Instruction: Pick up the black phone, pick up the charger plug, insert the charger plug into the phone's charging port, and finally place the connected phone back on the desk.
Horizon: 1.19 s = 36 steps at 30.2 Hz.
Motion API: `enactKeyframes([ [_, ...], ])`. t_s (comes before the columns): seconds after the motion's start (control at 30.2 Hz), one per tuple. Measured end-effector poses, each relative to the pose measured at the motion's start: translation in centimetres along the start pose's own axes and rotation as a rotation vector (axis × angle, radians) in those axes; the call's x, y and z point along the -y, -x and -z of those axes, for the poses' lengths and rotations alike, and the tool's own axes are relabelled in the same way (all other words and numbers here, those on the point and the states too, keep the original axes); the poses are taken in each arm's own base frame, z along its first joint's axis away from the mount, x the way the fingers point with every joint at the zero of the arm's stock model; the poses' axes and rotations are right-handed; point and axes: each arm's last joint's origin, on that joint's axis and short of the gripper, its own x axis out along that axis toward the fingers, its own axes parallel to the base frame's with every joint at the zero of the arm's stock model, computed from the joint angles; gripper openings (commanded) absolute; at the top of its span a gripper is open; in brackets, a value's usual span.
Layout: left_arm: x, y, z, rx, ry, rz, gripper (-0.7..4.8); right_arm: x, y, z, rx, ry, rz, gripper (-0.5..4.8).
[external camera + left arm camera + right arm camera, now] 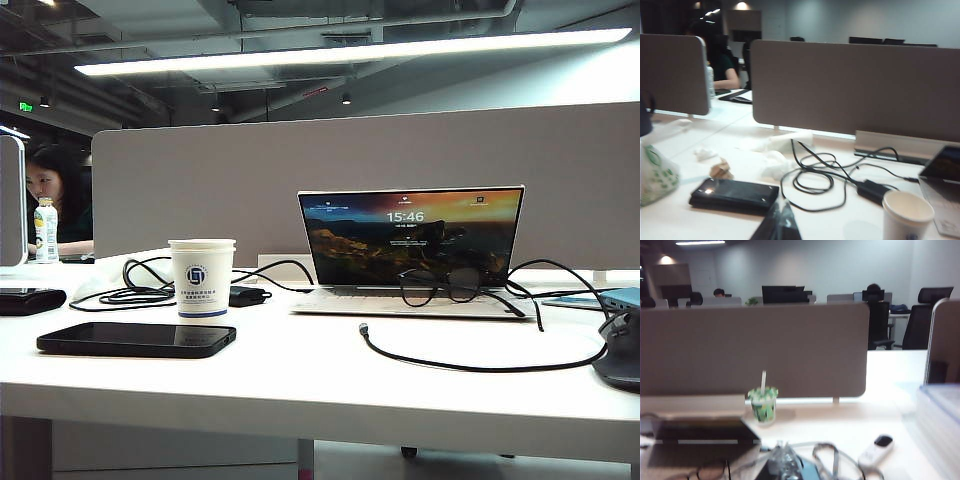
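Our left gripper [777,222] and right gripper [782,460], both clenched and empty, hang back; the black phone [137,339] lies flat, long side running left-right, just in front of the paper cup [202,277], on our left arm's side.

- Black phone [136,339]: glossy black.
- Charger plug [364,327]: dark w/ silvery tip; cable black.
- Surface [300,380]: white.
- Partition [400,150]: plain grey.
- Paper cup [201,278]: white, blue round logo, blue band at base.
- Laptop [410,240]: silver body, screen orange-to-dark landscape wallpaper.
- Glasses [440,286]: black frames.
- Wallet-like case [734,194]: black.
- Drink cup [763,405]: green & white pattern, white straw.
- Remote [876,450]: white w/ black patch.
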Motion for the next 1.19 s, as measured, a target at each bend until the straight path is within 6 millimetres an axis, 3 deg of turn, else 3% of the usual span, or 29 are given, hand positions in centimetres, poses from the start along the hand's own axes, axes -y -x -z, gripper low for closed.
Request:
enactKeyframes([
  [0.27, 0.5, -2.3, -4.2, -0.043, -0.009, -0.025, -0.05, -1.5, -4.3, -6.7, -0.022, 0.003, -0.077, -0.06],
  [0.56, 1.4, -6.6, -8.1, -0.107, -0.021, -0.021, -0.05, -3.9, -9.0, -9.6, -0.098, 0.001, -0.274, -0.06],
  [0.73, 2.0, -9.4, -9.1, -0.174, -0.061, -0.004, -0.05, -6.3, -10.5, -10.0, -0.13, -0.014, -0.393, -0.06],
  [0.96, 3.0, -11.9, -10.2, -0.234, -0.065, 0.156, -0.05, -11.0, -10.9, -8.0, -0.244, -0.018, -0.616, -0.06],
  [1.19, 3.9, -14.1, -7.9, -0.386, -0.043, 0.341, -0.05, -16.0, -9.8, -5.3, -0.406, 0.023, -0.828, -0.06],
])
